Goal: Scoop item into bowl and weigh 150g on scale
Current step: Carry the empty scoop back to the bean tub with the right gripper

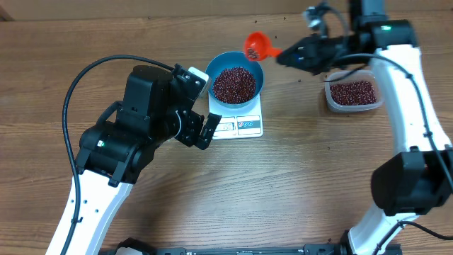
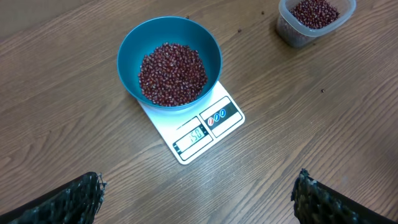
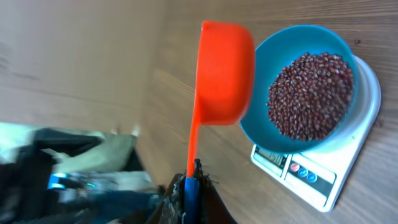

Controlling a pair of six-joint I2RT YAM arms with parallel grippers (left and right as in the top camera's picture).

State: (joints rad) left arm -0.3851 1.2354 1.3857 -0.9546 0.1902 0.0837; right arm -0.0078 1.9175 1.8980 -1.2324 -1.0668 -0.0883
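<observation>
**Beside the bowl's rim, the scoop hung in the right hand**

Out past the fingertips of the right hand (image 1: 282,52) stuck the orange scoop (image 1: 255,47). That hand was squeezed shut on the scoop's thin handle. The cup was held open side up, just beside the rim of the blue bowl (image 1: 219,62). I could not tell if any beans were in the cup.

The bowl sat on the white scale (image 1: 241,126), with a big heap of red-brown beans (image 1: 234,83) inside it. A clear tub (image 1: 328,92) with more beans stood on the other side of the right hand, well apart from the bowl.

The left hand (image 2: 199,199) was wide open and held nothing. It hung over the desk (image 1: 56,42), with the bowl and scale ahead of it and lower down.

I think the step was topping up and checking the weight. The scale's window showed digits, and they read about 150. If it was short, only a few beans should go in, tipped slowly.
</observation>
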